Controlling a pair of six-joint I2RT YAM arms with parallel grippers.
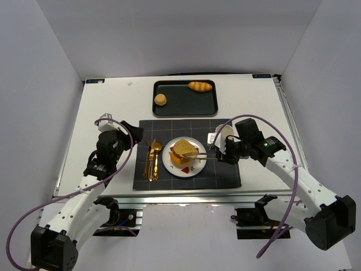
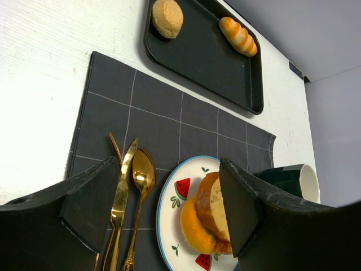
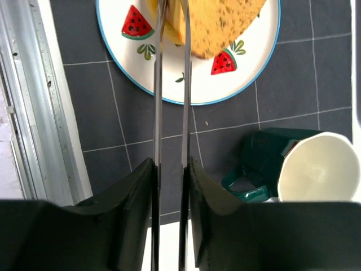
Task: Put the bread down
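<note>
A sliced loaf and an orange bun, the bread (image 1: 181, 150), lie on a watermelon-patterned plate (image 1: 169, 164) on the dark placemat (image 1: 141, 172). My right gripper (image 1: 217, 155) is shut on metal tongs (image 1: 198, 155), whose tips reach the bread on the plate. In the right wrist view the gripper (image 3: 171, 169) holds the tongs (image 3: 159, 101) with their arms slightly apart over the plate (image 3: 242, 73) beside the bread (image 3: 217, 22). My left gripper (image 1: 115, 135) is open and empty left of the placemat; its view (image 2: 169, 169) looks over the bread (image 2: 211, 212).
A black tray (image 1: 186, 107) at the back holds a round bun (image 1: 161, 100) and a long roll (image 1: 200, 86). Gold cutlery (image 1: 152, 158) lies left of the plate. A green mug (image 1: 223, 135) stands right of the plate, close to my right gripper.
</note>
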